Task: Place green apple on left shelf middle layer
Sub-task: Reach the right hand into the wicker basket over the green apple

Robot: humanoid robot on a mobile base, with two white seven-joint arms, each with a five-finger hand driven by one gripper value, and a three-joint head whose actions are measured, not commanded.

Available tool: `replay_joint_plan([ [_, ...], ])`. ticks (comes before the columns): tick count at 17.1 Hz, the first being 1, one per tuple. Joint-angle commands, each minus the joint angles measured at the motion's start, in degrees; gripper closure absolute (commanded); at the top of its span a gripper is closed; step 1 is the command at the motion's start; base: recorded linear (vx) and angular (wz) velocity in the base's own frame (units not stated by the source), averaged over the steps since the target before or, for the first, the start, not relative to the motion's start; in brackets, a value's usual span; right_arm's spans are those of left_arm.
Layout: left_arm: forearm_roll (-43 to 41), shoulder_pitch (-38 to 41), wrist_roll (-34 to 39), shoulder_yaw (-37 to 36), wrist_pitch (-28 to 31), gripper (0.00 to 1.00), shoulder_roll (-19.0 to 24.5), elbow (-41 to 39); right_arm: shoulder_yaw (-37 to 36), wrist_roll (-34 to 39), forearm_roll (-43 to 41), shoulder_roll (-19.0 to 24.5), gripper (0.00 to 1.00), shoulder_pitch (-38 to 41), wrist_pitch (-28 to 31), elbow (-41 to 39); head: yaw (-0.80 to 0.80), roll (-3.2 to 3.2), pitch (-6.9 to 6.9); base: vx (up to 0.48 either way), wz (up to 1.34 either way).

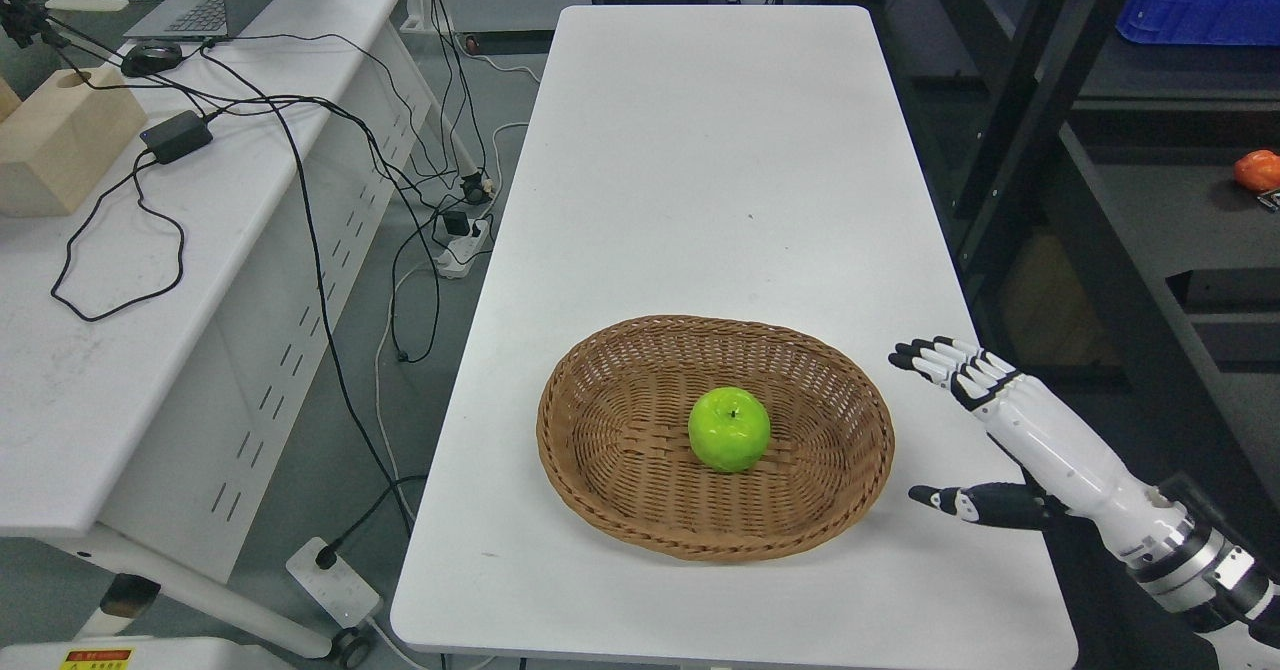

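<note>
I see the glossy green apple (729,429) sitting stem-up near the middle of the oval brown wicker basket (600,390), which rests on the near end of the long white table (700,150). My right hand (985,430), white with black fingertips, hovers just beside the basket's right rim, clear of it and holding nothing: the four fingers (940,358) are stretched out side by side and the thumb (945,498) is swung wide apart from them, so the grasp is fully spread. The left arm does not show at all.

I judge the step in hand to be the reach and pick; nothing of the placing has begun. To do it well, I want to carry the hand over the rim rather than through it, since the woven wall stands between palm and fruit. Then I would come down with the fingers on the far side of the apple and the thumb on the near side, closing around its widest part. The skin looks slick, so a shallow fingertip pinch could let it squirt out; a deeper wrap seems safer. The basket looks light, so it may slide if nudged.

The dark metal shelving (1010,100) visible here stands to the right.
</note>
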Motion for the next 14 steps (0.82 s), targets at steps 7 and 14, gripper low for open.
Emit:
replay_joint_plan([
  [7, 0.0, -0.01, -0.05, 0.0, -0.04, 0.0, 1.0, -0.01, 14.92, 2.09, 5.87, 10.84, 0.0, -5.46, 8.37, 0.0, 0.0, 0.0, 0.0, 0.0, 0.0],
  [14, 0.0, -0.01, 0.04, 0.0, -0.04, 0.0, 1.0, -0.01, 21.95, 2.18, 13.04, 16.12, 0.0, -5.19, 7.98, 0.26, 0.0, 0.0, 0.0, 0.0, 0.0],
])
